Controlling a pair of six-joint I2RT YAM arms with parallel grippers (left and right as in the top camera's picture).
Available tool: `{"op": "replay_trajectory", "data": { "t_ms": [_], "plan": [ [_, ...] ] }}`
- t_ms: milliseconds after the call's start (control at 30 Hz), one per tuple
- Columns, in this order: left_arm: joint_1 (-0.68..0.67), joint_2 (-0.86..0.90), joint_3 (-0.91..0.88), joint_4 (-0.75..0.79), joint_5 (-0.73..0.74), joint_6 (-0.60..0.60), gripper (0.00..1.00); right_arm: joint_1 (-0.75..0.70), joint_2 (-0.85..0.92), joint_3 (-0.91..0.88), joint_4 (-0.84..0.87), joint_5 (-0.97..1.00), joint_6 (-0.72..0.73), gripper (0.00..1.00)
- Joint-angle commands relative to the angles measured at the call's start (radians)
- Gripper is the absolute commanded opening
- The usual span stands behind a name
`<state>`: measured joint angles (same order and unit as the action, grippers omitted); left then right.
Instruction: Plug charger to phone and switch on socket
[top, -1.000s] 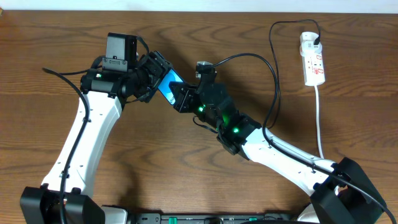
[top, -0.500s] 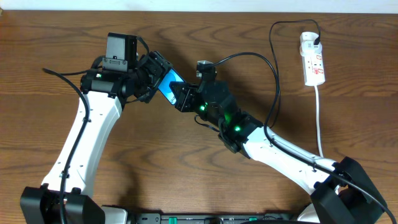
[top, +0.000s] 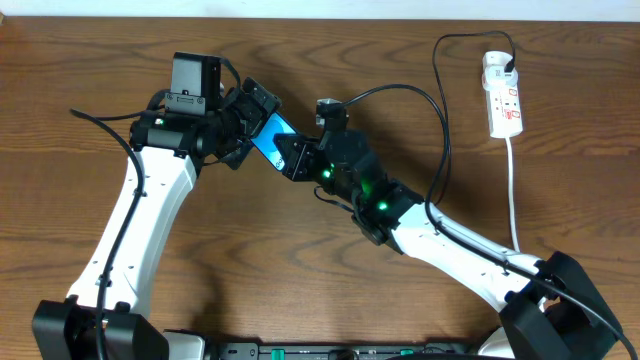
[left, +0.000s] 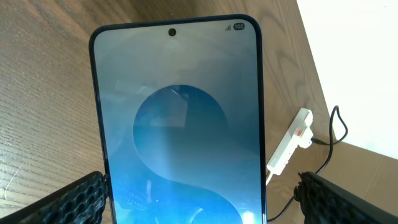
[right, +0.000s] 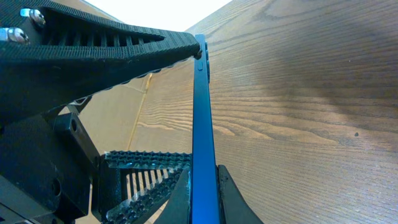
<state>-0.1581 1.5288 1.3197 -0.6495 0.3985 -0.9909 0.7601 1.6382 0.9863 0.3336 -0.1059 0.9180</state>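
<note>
The phone (left: 180, 124), blue screen lit, hangs above the table between the two arms. My right gripper (right: 202, 177) is shut on its lower end, and in the right wrist view I see the phone (right: 201, 112) edge-on. My left gripper (left: 202, 190) straddles the phone (top: 270, 134) with its jaws open. Its right finger (left: 348, 199) stands clear of the phone's edge. The white socket (top: 503, 95) lies at the far right with the charger's black adapter (top: 510, 68) in it. The black cable (top: 444, 130) runs down from there; its plug end is hidden.
The socket's white cord (top: 515, 190) trails toward the front right beside my right arm (top: 450, 245). The left arm (top: 150, 200) crosses the left side of the wooden table (top: 80, 70). The table's far edge meets a pale wall.
My left gripper's jaws have spread wide and let go of the phone's edges. The phone stays pinched in my right gripper. Both arms have barely shifted.
</note>
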Motion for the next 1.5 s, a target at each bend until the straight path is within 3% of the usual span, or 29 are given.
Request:
{"op": "replay_trajectory", "data": {
  "t_ms": [0,567,1167,1300,1467],
  "plan": [
    [0.001,-0.020,0.008,0.000,0.016,0.010,0.98,-0.017,-0.017,0.005,0.014,-0.001,0.010,0.01],
    [0.001,-0.023,0.008,0.000,0.035,0.052,0.98,-0.064,-0.020,0.007,-0.001,-0.035,0.081,0.01],
    [0.057,-0.285,0.008,-0.009,0.073,0.111,0.98,-0.199,-0.188,0.007,-0.341,-0.156,0.238,0.01],
    [0.057,-0.357,0.008,-0.085,0.072,0.094,0.98,-0.219,-0.231,0.007,-0.390,-0.242,0.245,0.01],
    [0.057,-0.394,0.008,-0.204,0.072,0.074,0.98,-0.270,-0.276,0.007,-0.518,-0.326,0.363,0.01]
  ]
}}
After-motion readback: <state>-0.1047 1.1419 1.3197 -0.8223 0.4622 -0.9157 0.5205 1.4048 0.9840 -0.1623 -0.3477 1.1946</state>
